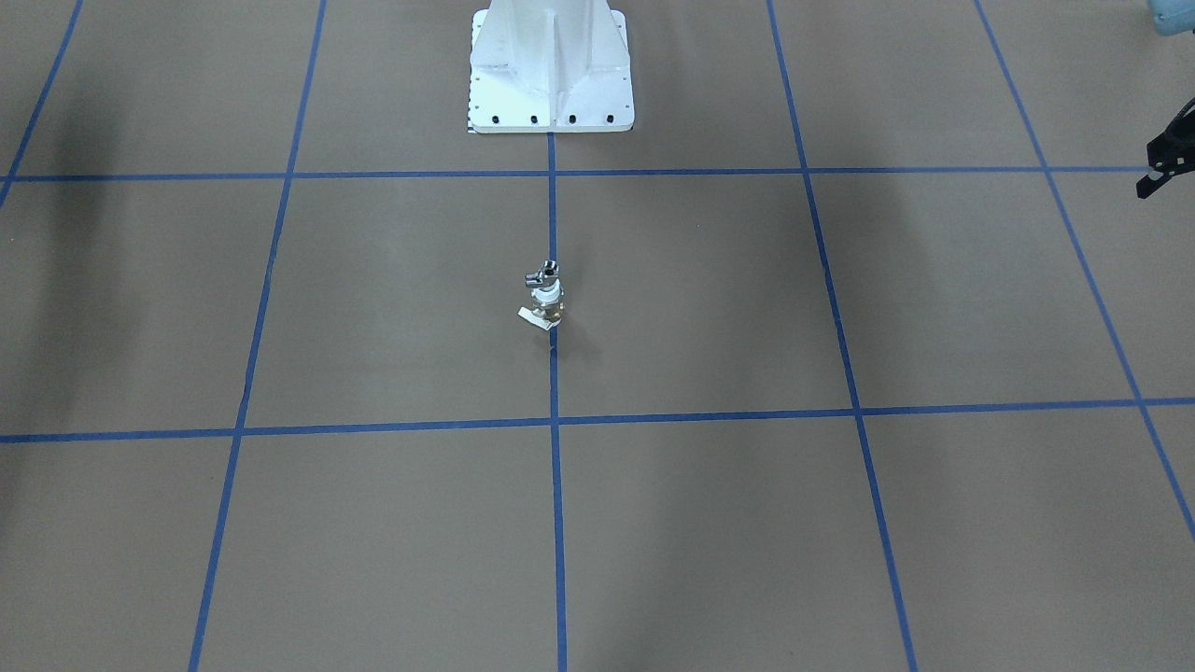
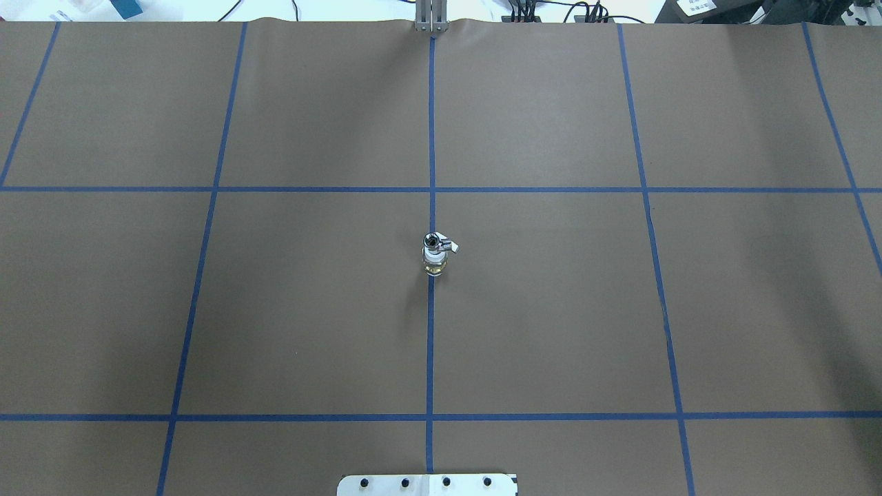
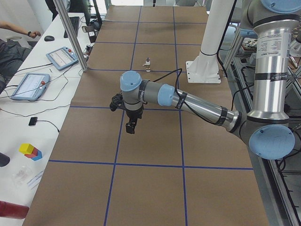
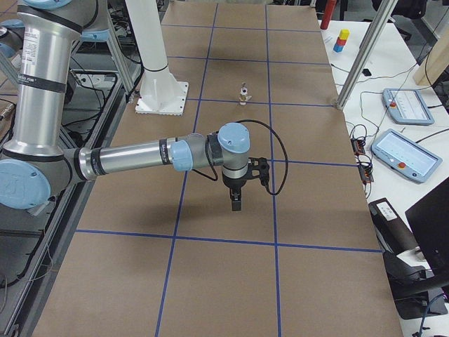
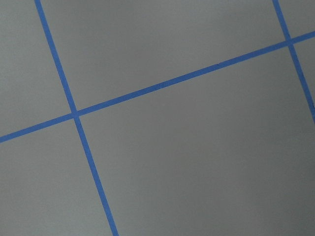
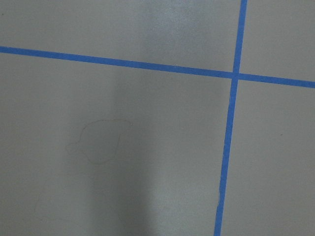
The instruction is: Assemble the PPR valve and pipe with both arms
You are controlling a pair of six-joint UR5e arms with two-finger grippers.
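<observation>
The left pincer (image 3: 130,126) hangs above the counter (image 2: 275,310) near one end, and the right pincer (image 4: 236,200) hangs near the other. Both point down, and from these side views I cannot tell how far either is open. No part can be seen in either one.

The valve (image 2: 434,262) stands upright in the middle of the counter, on the blue centre tape line (image 2: 431,344). The pipe (image 2: 433,241) sits on top of it, touching its white collar, with the side stub pointing sideways. Both pincers are well apart from this pair. Each wrist camera shows only bare counter and tape. The white pedestal (image 1: 551,75) stands further back on the same line.

By my judgement the joining step is done, or nearly so, since the two parts stand as one piece. Whether the pipe is fully seated is too small to tell. If it is not, one pincer would need to hold the valve body steady while the other presses the pipe straight down, taking care not to tip the pair.
</observation>
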